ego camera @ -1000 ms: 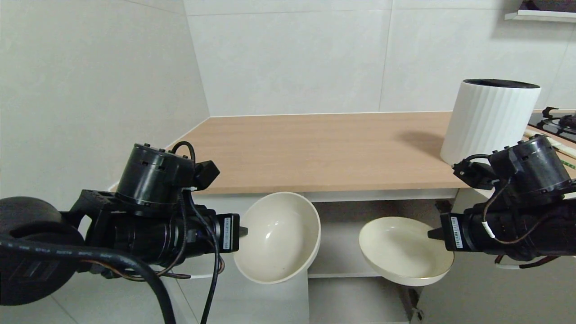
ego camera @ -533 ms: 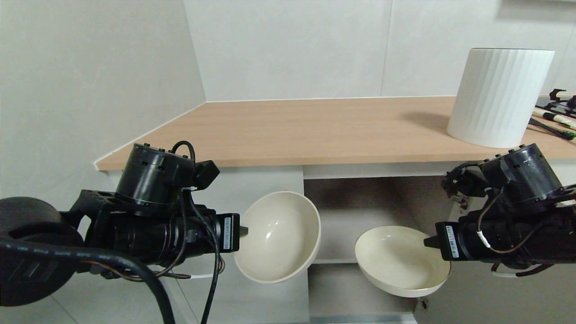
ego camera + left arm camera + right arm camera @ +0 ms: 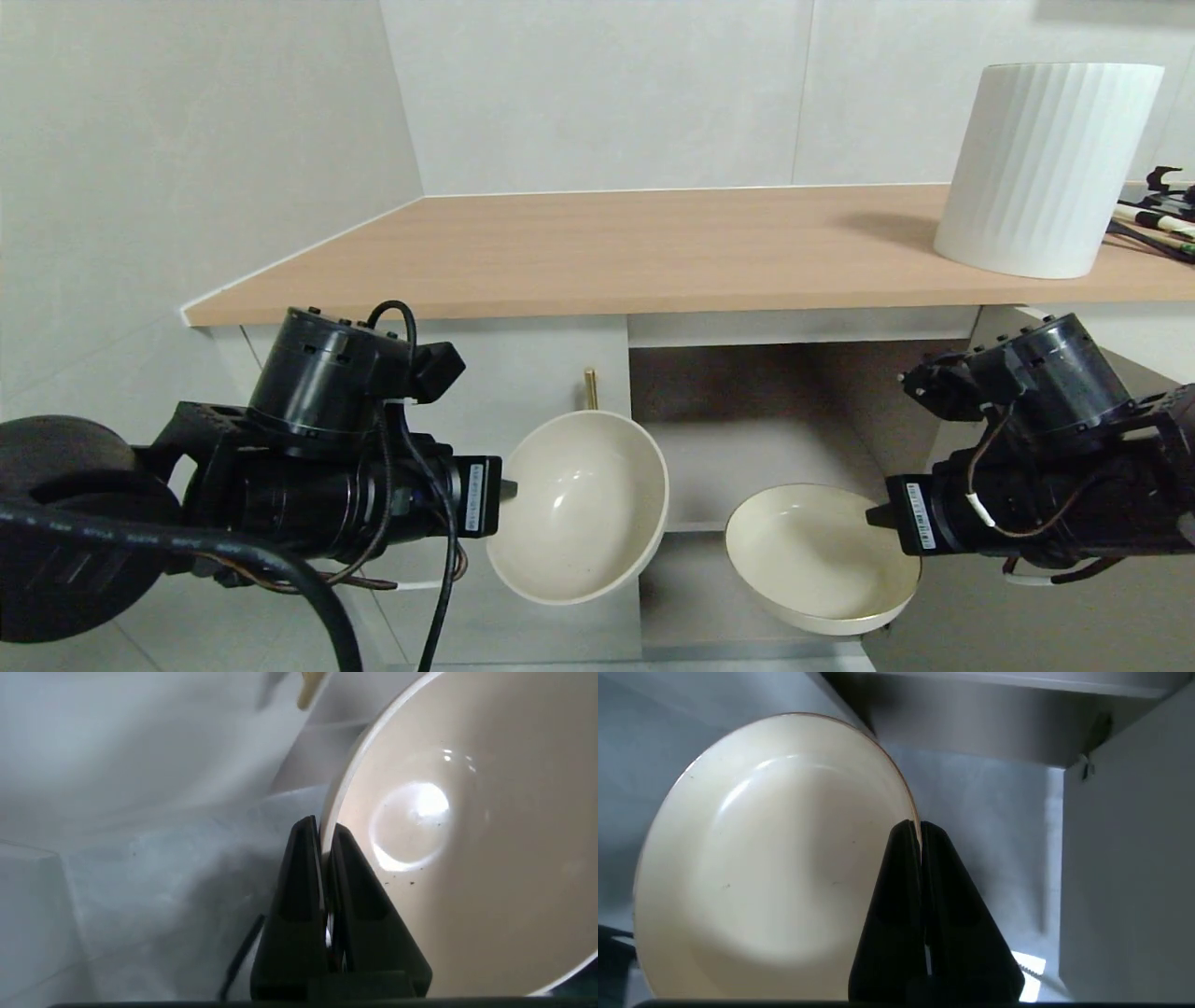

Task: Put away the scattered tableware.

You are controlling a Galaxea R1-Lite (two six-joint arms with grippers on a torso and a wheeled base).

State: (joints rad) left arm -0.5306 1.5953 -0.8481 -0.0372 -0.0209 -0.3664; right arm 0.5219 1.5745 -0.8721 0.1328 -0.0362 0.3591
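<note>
1. Below the table's (image 3: 653, 252) front edge, the left gripper (image 3: 509, 487) has its fingers clamped on the rim of a bowl (image 3: 583, 513), one inside the rim and one outside.
2. This bowl is deep, round and glossy cream, with a few dark specks. It hangs tipped steeply, its hollow facing the head camera, just under a brass knob (image 3: 590, 387).
3. The right gripper (image 3: 873, 513) pinches the thin rim of a dish (image 3: 812, 560) between its fingers.
4. The dish is wide, shallow, smooth and cream. Its mouth faces up, slightly tilted, in front of the open cabinet (image 3: 747, 448).
5. Bowl and dish hang side by side, apart.
6. A ribbed white cylinder (image 3: 1050, 168) stands upright at the right end of the wood-grain table.
</note>
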